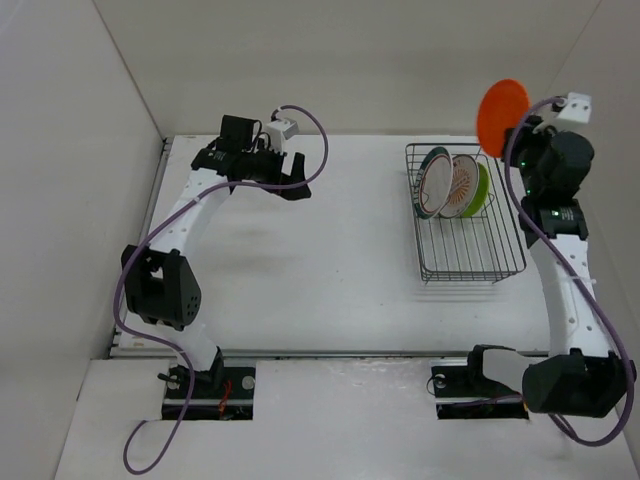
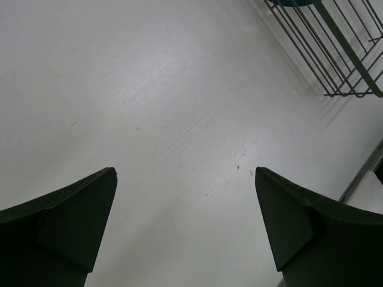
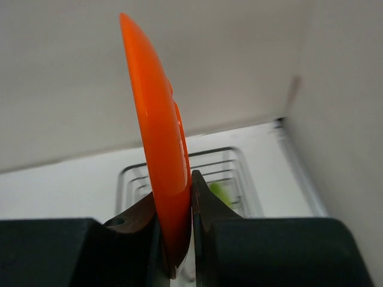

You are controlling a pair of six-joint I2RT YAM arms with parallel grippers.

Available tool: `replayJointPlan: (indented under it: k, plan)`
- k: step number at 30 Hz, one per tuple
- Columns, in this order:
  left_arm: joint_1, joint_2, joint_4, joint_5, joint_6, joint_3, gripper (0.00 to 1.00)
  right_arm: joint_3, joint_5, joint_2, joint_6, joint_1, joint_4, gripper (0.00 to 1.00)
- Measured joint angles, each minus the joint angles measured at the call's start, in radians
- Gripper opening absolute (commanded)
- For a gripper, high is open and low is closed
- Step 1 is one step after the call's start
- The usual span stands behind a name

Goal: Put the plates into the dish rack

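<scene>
The right gripper (image 3: 175, 239) pinches the orange plate (image 1: 501, 116) by its rim, above the rack's (image 1: 466, 262) far end; three plates stand inside. Next: lowering it between free prongs. The left gripper (image 2: 185, 233) gapes empty.

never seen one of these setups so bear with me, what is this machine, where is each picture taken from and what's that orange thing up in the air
It is two robot arms bolted at the near edge of a white table. The wide picture comes from a fixed camera above and behind them. The other two come from cameras on each wrist, so each shows its own fingers.

The orange thing is a plate. The right gripper is shut on the orange plate, holding it on edge near the far end of the wire dish rack. Three plates already stand in the rack: teal-rimmed, orange-patterned and lime green.

The left gripper is open and holds nothing, over bare table.
</scene>
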Motion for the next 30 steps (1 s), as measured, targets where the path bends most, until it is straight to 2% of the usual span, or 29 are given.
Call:
replayJointPlan:
  k: [3,6,16,23,30]
  plan:
    - [-0.004,-0.009,0.011,-0.024,-0.001,0.000,1.00,0.035,0.102,-0.006,-0.099,-0.079,-0.010,0.00]
    - [-0.004,-0.010,0.012,-0.040,0.000,0.000,1.00,0.040,0.126,0.030,-0.166,-0.127,-0.013,0.00]
    - [-0.004,-0.026,0.018,-0.082,0.002,-0.022,1.00,0.034,-0.065,0.286,-0.219,-0.283,-0.017,0.00]
    - [-0.004,-0.079,0.029,-0.094,0.003,-0.065,1.00,0.034,-0.171,0.373,-0.222,-0.291,-0.019,0.00]
    - [-0.005,-0.081,0.037,-0.097,0.004,-0.066,1.00,0.025,-0.180,0.408,-0.218,-0.291,-0.020,0.00]
